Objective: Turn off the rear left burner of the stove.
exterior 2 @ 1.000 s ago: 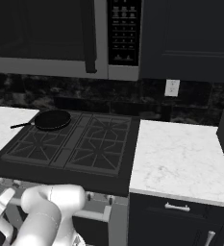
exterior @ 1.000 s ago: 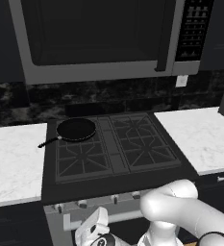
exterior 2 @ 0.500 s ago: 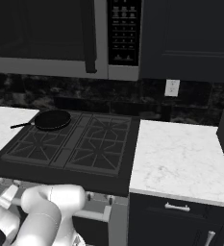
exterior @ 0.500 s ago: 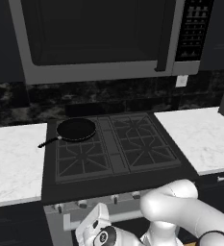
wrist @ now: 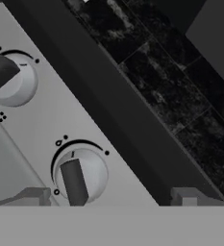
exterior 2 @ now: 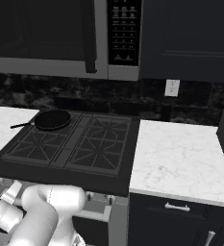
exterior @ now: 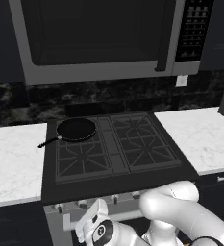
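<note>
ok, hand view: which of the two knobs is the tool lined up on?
The lower knob, sitting between the tool fingertips; the other knob is off at the upper left.

dark marble backsplash (exterior: 17,103), white counters (exterior 2: 180,158), microwave (exterior: 99,38)

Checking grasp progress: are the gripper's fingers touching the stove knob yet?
Apart. The hand view shows the fingertips either side of the knob on the stove front, with silver panel visible between the right tip and the knob.

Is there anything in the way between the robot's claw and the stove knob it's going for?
Nothing visible. In the hand view the gripper faces the stove front, fingertips apart, with the nearest knob just ahead and open space between.
</note>
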You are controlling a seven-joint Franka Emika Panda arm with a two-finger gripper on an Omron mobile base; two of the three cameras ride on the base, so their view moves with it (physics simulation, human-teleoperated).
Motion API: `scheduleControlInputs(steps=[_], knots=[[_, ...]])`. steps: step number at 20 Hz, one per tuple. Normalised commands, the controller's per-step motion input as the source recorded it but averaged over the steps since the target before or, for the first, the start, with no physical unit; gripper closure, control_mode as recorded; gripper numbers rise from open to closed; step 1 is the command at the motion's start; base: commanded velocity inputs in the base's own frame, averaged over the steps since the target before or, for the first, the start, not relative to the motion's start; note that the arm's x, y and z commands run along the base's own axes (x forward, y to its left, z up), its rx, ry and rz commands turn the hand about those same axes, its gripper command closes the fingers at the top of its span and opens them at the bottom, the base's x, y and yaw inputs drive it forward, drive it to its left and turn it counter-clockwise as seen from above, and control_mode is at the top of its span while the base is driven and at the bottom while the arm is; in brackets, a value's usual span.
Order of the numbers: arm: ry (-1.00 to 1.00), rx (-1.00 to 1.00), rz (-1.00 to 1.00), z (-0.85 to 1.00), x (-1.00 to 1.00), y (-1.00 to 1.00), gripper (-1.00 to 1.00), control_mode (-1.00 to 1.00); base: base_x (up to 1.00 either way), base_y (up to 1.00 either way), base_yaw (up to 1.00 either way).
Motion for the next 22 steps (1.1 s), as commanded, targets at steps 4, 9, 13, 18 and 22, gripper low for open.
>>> scheduleControlInputs(steps=[4,9,13,18,22], knots=[[-0.01,0.0,0.0,-0.12,0.11,0.12,-1.0,-1.0,0.0,0.0,0.0],[-0.04,0.01,0.0,-0.33,0.0,0.22,-1.0,-1.0,0.0,0.0,0.0],[-0.06,0.07,0.0,-0.16,0.08,0.16,-1.0,-1.0,0.0,0.0,0.0],[-0.03,0.01,0.0,-0.12,0.15,0.19,-1.0,-1.0,0.0,0.0,0.0],[-0.01,0.0,0.0,-0.03,0.3,0.04,-1.0,-1.0,0.0,0.0,0.0]])
